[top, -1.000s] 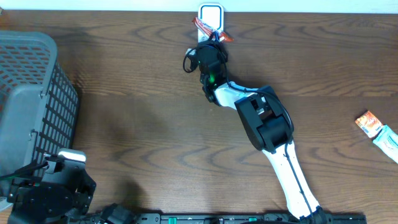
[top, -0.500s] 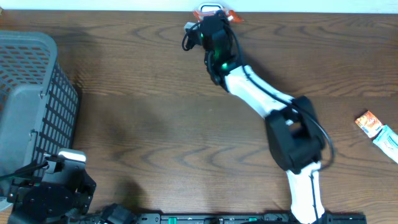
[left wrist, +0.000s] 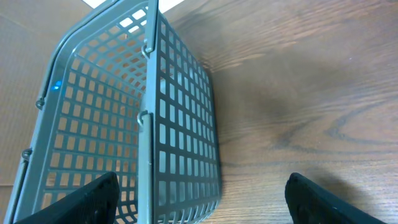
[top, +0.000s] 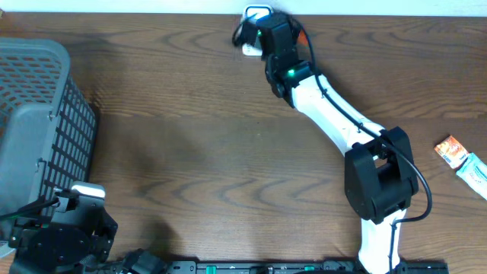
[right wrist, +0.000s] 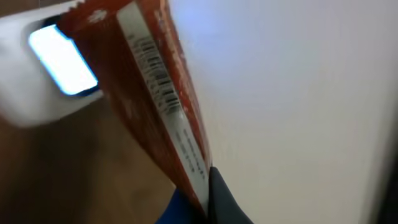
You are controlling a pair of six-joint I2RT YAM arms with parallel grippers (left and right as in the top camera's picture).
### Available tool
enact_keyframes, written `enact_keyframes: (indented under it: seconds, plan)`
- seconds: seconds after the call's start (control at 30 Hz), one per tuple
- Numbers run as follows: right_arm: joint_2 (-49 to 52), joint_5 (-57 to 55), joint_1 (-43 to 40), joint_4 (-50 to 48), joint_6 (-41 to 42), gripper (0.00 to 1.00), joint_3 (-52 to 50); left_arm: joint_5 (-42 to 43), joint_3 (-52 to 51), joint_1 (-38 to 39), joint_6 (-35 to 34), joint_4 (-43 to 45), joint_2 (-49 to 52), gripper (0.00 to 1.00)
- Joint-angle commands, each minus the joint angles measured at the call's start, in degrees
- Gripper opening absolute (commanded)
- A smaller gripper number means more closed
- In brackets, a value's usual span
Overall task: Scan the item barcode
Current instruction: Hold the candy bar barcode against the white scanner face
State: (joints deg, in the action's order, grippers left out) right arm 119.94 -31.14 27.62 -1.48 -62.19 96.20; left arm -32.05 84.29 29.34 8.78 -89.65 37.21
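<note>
My right gripper [right wrist: 208, 199] is shut on the lower edge of an orange packet [right wrist: 134, 93]. The packet's white strip carries a barcode [right wrist: 158, 81]. In the right wrist view the packet stands right beside the white scanner [right wrist: 37, 93], whose window [right wrist: 62, 59] is lit. Overhead, the right gripper [top: 278, 27] reaches to the table's back edge next to the scanner [top: 255, 14] and covers most of the packet. My left gripper [left wrist: 205, 205] is open and holds nothing, high at the front left by the grey basket [left wrist: 124, 93].
The grey mesh basket [top: 38, 114] stands at the left edge of the table. Another orange packet [top: 453, 151] and a pale wrapped item [top: 475, 175] lie at the far right. A white wall runs behind the table's back edge.
The right arm has stretched out and swung its gripper to the right along the back edge, carrying the orange packet across the scanner. The left arm has not moved.
</note>
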Motion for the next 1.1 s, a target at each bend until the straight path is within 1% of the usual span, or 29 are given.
enact_keyframes:
  seconds: [0.0,0.17,0.27,0.33,0.43,0.53,0.57,0.67,0.83,0.97,1.07]
  plan:
    - [-0.57,-1.75,-1.64,-8.09,-6.38,0.01,0.35,-0.33,0.28,-0.17,-0.52,-0.11,-0.26,0.86]
    - [3.10,-1.42,-2.56,-14.93,-24.48,0.01,0.33,-0.33,0.28,-0.17,-0.52,-0.11,-0.26,0.86]
    - [6.51,-1.53,-2.54,-19.06,-31.63,0.01,0.33,-0.33,0.28,-0.17,-0.52,-0.09,-0.26,0.86]
    - [9.44,-1.57,-2.49,-23.82,-37.22,0.01,0.33,-0.33,0.28,-0.17,-0.52,-0.09,-0.26,0.86]
    - [14.99,-1.49,-2.51,-35.01,-49.96,0.01,0.33,-0.33,0.28,-0.17,-0.52,-0.09,-0.26,0.86]
    - [20.09,-0.55,-2.64,-42.40,-60.57,0.01,0.35,-0.33,0.28,-0.17,-0.52,-0.09,-0.26,0.86]
    - [21.27,-0.07,-2.62,-43.58,-60.46,0.01,0.33,-0.33,0.28,-0.17,-0.52,-0.11,-0.26,0.86]
    - [23.61,-1.86,-2.21,-42.93,-60.48,0.01,0.33,-0.33,0.28,-0.20,-0.52,-0.09,-0.26,0.86]
    - [24.17,-3.72,-0.66,-34.95,-60.48,0.01,0.33,-0.33,0.28,-0.17,-0.52,-0.09,-0.26,0.86]
    - [24.17,-4.07,0.55,-30.42,-60.48,0.01,0.33,-0.33,0.28,-0.17,-0.52,-0.09,-0.26,0.86]
    - [24.17,-4.09,1.16,-29.66,-60.48,0.01,0.33,-0.33,0.28,-0.17,-0.52,-0.09,-0.26,0.86]
